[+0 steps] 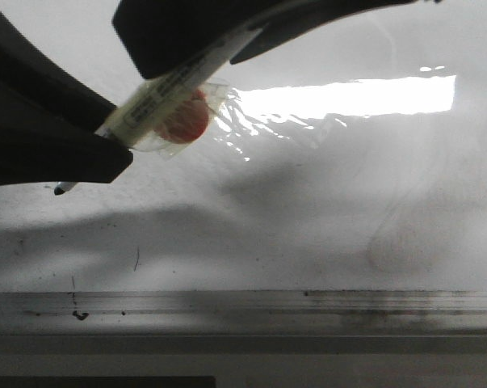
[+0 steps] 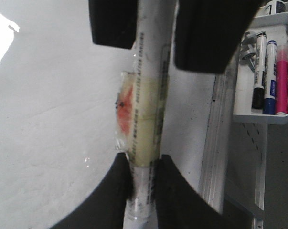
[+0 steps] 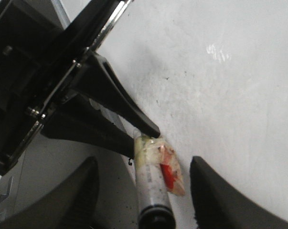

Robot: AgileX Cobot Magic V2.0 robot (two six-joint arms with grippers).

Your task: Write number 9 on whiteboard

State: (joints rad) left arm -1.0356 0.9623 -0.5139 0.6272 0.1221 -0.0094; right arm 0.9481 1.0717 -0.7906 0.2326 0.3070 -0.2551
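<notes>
While the whiteboard [image 1: 324, 218] fills most of the front view, smudged grey with a bright glare patch and its silver frame strip [image 1: 251, 303] along the near edge, no drawn 9 can be made out on it. Left end effector [image 2: 144, 174] pinches a white marker [image 2: 148, 105] wrapped in clear tape with an orange-red patch; its dark tip [image 1: 61, 190] sits above the board surface. Right end effector [image 3: 144, 191] is spread, fingers either side of the marker, not touching. A tray of spare markers [image 2: 265, 71] hangs beside the frame.

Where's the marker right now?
The marker is clamped in the left gripper, upper left in the front view, angled down over the whiteboard, its tip near the board's left side.
</notes>
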